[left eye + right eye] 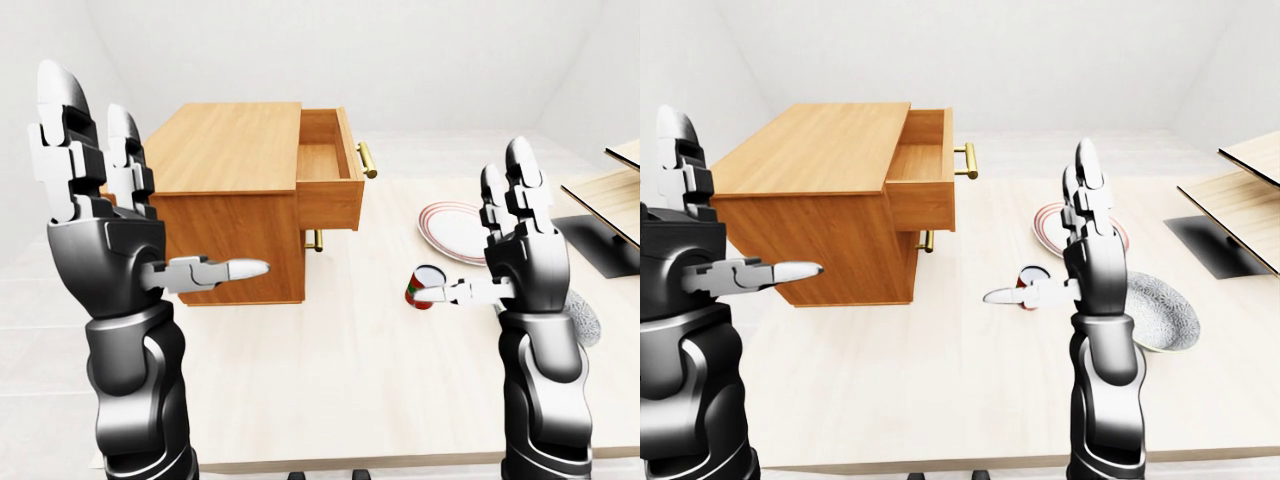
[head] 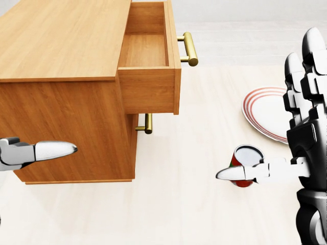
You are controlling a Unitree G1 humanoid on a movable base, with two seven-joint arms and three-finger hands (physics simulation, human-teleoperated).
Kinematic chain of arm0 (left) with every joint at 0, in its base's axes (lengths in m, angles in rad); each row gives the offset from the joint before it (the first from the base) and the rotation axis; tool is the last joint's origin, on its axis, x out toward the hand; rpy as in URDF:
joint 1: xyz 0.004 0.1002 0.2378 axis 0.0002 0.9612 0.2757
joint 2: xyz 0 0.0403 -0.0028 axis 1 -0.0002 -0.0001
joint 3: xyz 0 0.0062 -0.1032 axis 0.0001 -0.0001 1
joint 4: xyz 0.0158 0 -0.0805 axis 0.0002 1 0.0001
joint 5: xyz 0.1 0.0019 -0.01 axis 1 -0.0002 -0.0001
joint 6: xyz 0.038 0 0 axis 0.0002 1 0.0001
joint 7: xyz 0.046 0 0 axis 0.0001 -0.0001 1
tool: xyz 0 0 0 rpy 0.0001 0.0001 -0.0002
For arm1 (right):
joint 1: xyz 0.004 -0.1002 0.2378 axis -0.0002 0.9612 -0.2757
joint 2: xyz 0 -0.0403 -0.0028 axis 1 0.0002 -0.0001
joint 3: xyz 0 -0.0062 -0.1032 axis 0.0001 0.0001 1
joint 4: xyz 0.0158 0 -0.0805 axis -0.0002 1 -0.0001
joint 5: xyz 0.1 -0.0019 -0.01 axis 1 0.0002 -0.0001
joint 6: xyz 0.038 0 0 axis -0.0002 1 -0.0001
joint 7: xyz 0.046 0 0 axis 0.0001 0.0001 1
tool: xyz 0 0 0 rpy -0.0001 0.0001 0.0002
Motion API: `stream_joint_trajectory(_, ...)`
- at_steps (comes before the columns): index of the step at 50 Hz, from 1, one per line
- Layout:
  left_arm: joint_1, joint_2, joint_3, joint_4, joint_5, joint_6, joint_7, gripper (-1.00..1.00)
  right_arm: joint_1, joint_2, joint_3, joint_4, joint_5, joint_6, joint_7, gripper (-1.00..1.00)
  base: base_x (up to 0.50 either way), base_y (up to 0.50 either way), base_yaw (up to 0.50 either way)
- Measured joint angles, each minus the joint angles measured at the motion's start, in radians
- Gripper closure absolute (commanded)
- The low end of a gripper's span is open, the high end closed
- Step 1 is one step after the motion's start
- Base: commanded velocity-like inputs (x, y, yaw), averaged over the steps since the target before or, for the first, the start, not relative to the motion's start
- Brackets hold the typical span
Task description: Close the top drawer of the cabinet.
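Note:
A wooden cabinet [image 1: 225, 150] stands on the pale table [image 1: 350, 380], left of centre in the eye views. Its top drawer [image 2: 148, 51] is pulled out to the right and looks empty, with a brass handle [image 2: 189, 48] on its front. The lower drawer's handle [image 2: 147, 124] sits close to the cabinet face. My left hand [image 1: 160, 190] is raised at the left with its fingers spread, in front of the cabinet's side and apart from it. My right hand [image 1: 475, 225] is raised at the right, open and empty, to the right of the drawer.
A red and green can [image 2: 248, 153] stands just behind my right thumb. A white plate with red rings [image 2: 265, 109] lies right of the drawer. A patterned bowl [image 1: 1160, 310] sits behind my right hand. A wooden shelf [image 1: 615, 195] on a black base [image 1: 600, 245] stands at the right edge.

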Motion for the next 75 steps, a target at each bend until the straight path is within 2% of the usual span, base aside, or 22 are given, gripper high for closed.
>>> stream_joint_trajectory(25,0.003,0.009,-0.035,-0.018,0.017,0.000,-0.043,-1.00,-0.029,0.005,0.018,0.077,-0.011,0.000,-0.029,-1.00,0.00,0.00,0.00)
stream_joint_trajectory(50,0.006,0.001,-0.046,-0.030,0.054,0.000,-0.067,-1.00,-0.266,0.002,0.110,0.417,-0.007,0.000,-0.069,-1.00,0.00,0.00,0.00)
stream_joint_trajectory(75,0.000,-0.003,-0.048,-0.028,0.080,0.000,-0.066,-1.00,-0.362,0.060,0.190,0.650,-0.013,0.000,-0.054,-1.00,0.00,0.00,0.00)
